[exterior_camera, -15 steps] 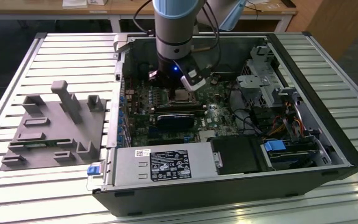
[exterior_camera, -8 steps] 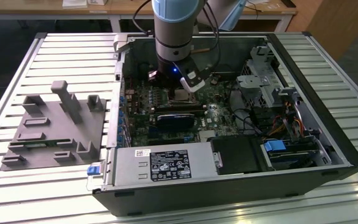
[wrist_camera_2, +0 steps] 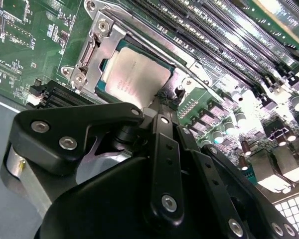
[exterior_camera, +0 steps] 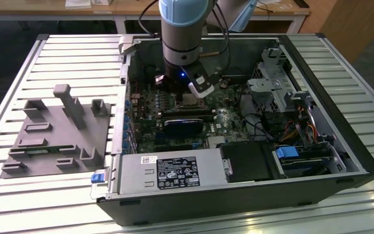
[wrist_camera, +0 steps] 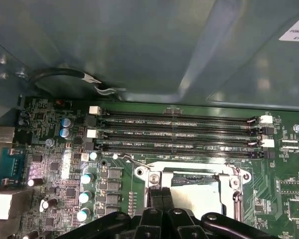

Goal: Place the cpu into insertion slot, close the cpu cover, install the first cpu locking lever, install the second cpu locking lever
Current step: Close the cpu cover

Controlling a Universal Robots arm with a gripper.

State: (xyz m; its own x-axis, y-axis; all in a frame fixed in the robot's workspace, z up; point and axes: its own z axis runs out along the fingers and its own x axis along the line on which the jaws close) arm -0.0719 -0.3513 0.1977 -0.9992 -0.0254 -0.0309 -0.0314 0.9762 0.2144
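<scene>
Cpu, one, sits in the one insertion slot; the two fingers are closed together at its edge.

I see an open computer case on the slatted table, with a grey fixture beside it at the exterior view's left. A silver power supply sits along its near side; long memory slots cross the green board.
</scene>
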